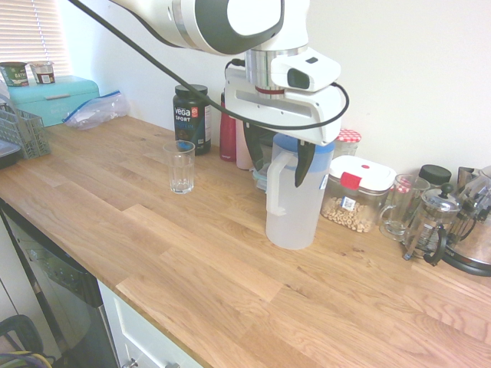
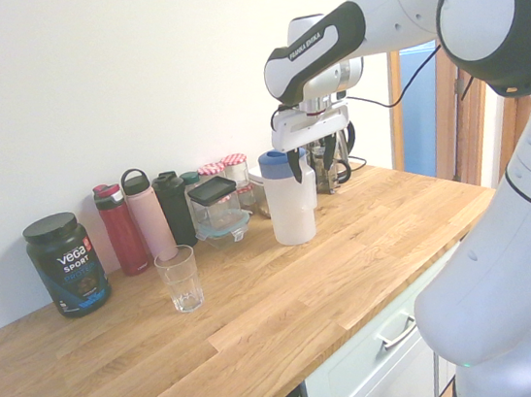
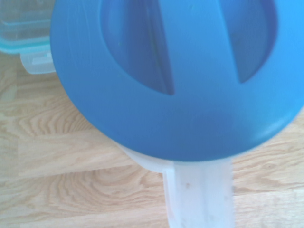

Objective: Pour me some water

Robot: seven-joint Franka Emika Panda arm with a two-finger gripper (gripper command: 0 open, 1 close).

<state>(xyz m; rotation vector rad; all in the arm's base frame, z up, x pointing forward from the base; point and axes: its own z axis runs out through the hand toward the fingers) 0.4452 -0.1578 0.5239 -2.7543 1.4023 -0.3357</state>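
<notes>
- Pitcher [image 1: 295,211]: upright on the counter [image 1: 222,253], beside the cereal container [image 1: 354,195]; glass [image 1: 181,169] well apart.
- Claw [image 1: 280,157]: fingers spread wide, nothing evidently gripped.
- Key relation: pitcher body below the claw, long axis vertical; blue lid [image 3: 190,128] close under the wrist, handle [image 3: 202,194] projecting from the side.
- Next move, judged: align the fingers with the handle before closing.

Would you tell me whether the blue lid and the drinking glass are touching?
Apart: the first exterior view shows bare wooden counter between the glass and the pitcher wearing the lid.
</notes>
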